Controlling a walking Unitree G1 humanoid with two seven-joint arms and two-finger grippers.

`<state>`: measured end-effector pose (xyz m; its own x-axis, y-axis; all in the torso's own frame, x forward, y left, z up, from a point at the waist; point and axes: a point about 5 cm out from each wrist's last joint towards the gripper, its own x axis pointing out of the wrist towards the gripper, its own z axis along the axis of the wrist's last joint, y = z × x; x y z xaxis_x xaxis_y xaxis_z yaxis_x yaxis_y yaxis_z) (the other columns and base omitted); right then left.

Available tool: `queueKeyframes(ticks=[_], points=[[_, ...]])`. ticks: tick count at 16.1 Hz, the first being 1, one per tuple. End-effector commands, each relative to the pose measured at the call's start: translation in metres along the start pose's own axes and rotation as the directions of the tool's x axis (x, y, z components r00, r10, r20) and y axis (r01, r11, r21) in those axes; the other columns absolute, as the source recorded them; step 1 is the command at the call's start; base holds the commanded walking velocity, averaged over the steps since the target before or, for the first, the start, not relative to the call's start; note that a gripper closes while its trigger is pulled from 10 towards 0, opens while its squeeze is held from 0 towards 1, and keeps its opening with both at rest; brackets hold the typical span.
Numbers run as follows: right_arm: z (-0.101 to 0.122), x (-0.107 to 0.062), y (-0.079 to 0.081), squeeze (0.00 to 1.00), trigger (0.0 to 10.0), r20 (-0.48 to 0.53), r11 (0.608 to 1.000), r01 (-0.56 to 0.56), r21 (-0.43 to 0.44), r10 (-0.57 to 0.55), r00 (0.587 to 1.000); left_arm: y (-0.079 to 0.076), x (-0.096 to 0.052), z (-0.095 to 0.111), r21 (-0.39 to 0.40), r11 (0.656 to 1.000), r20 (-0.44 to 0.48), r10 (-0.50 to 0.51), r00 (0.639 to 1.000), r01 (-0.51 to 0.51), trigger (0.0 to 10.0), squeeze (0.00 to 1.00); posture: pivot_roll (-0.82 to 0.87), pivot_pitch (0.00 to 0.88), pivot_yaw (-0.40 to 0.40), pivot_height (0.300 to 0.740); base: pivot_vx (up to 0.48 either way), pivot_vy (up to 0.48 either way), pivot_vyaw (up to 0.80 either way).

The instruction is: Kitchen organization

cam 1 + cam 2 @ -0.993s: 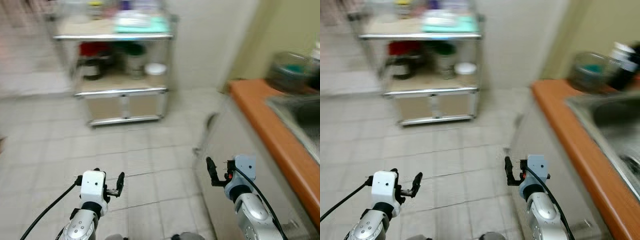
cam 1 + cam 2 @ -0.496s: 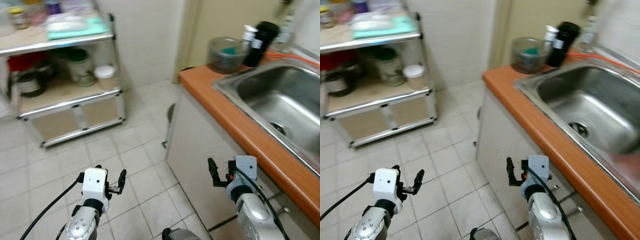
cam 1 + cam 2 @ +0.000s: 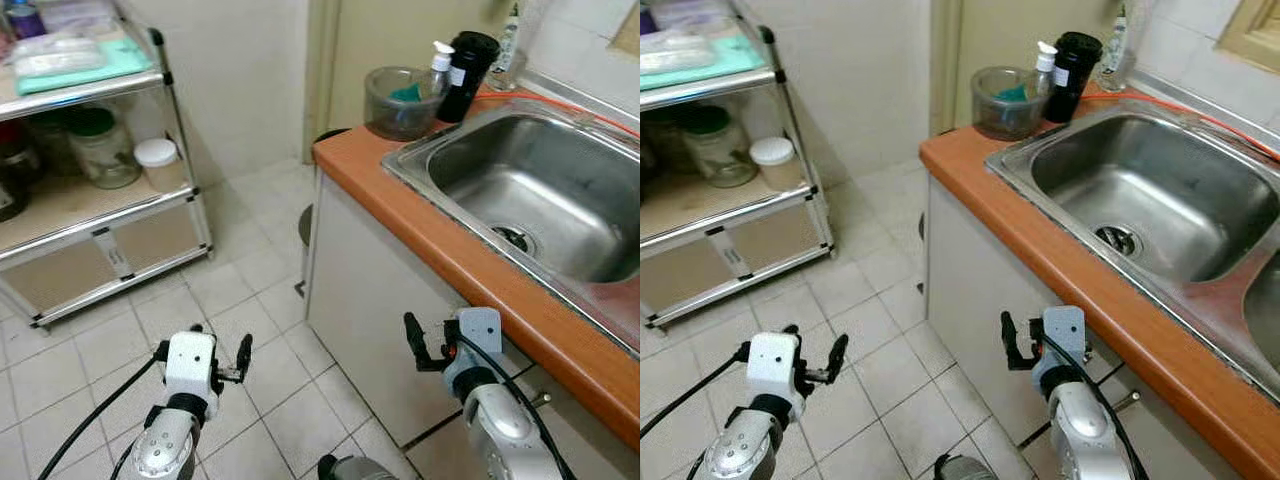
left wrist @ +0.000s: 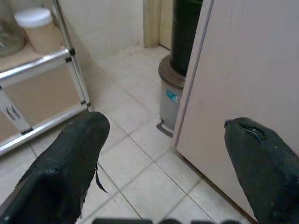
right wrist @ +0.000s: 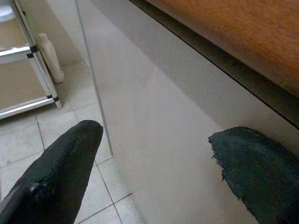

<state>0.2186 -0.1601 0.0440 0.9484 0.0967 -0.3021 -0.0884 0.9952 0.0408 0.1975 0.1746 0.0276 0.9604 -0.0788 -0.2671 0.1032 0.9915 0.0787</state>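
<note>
My left gripper hangs low over the tiled floor, open and holding nothing; in the head view it sits at the lower left. My right gripper is open too and faces the pale cabinet front under the orange counter. A steel sink is set in that counter. At the counter's far end stand a glass bowl with something teal inside, a pump bottle and a black tumbler.
A metal shelf rack stands at the left with a glass jar and a white-lidded container on it. A small pedal bin stands on the floor by the cabinet's corner. Tiled floor lies between rack and cabinet.
The camera has swung right: the rack has slid to the left edge and the sink shows more fully. Both arms have moved along with it, with both grippers open.
</note>
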Motion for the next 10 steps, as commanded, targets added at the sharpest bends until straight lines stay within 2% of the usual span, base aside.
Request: queueKeyframes(ticks=[1, 3, 7, 9, 10], points=[[0.0083, 0.0015, -0.0036, 1.0, 10.0, 0.042, 1.0, 0.011, 0.015, -0.011, 0.999, -0.0002, 0.0007, 0.0001, 0.018, 1.0, 0.01, 0.007, 1.0, -0.008, 10.0, 0.0, -0.13, 0.032, -0.016, 0.74, 0.0, 0.0, -0.8], [0.013, 0.0009, -0.0027, 1.0, 10.0, 0.061, 0.999, 0.003, 0.043, -0.005, 0.998, -0.0006, 0.0007, 0.0007, -0.031, 0.999, 0.034, 0.013, 0.999, -0.012, 10.0, 0.0, -0.13, 0.034, -0.013, 0.74, 0.0, 0.0, -0.8], [0.013, 0.0021, -0.003, 1.0, 10.0, 0.057, 0.999, 0.013, 0.035, -0.015, 0.998, 0.0029, 0.0021, 0.006, 0.007, 1.0, 0.063, 0.029, 0.998, -0.029, 10.0, 0.0, -0.13, 0.036, -0.014, 0.74, 0.0, 0.0, -0.8], [0.0105, 0.0027, -0.0021, 1.0, 10.0, 0.032, 0.998, -0.006, 0.059, 0.004, 0.999, 0.0022, 0.0031, 0.0059, -0.014, 1.0, 0.045, 0.015, 0.999, -0.014, 10.0, 0.0, -0.13, 0.036, -0.014, 0.74, 0.0, 0.0, -0.8], [0.0102, 0.0028, -0.0023, 1.0, 10.0, 0.028, 0.999, -0.006, 0.042, 0.005, 1.0, 0.0013, 0.0033, 0.0066, -0.013, 1.0, 0.049, 0.003, 0.999, -0.003, 10.0, 0.0, -0.13, 0.037, -0.015, 0.74, 0.0, 0.0, -0.8]])
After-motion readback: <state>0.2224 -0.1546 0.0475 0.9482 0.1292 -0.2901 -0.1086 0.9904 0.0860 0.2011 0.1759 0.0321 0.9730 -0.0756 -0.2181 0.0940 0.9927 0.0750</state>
